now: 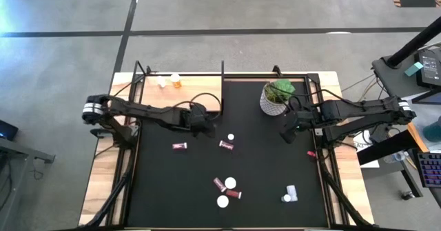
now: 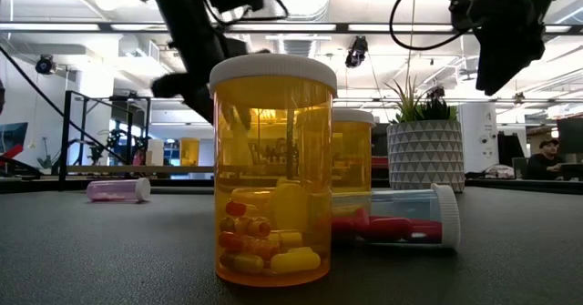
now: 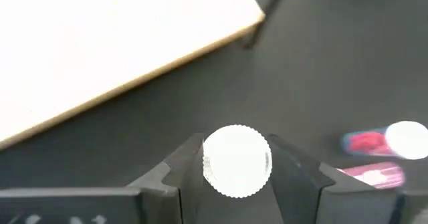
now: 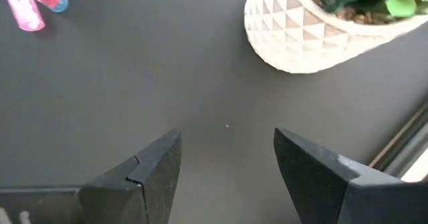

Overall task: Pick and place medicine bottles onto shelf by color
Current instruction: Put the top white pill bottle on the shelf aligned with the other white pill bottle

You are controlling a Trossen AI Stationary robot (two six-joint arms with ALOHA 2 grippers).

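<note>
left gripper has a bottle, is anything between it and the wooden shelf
Nothing visible. The left gripper is shut on a white-capped bottle, and only bare black mat lies between it and the edge of the wooden shelf. The other bottles lie off to the side, away from that path.

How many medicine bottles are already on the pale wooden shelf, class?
2. A pale one and an orange one sit side by side near the far edge of the shelf. The left arm could hide another.
</note>
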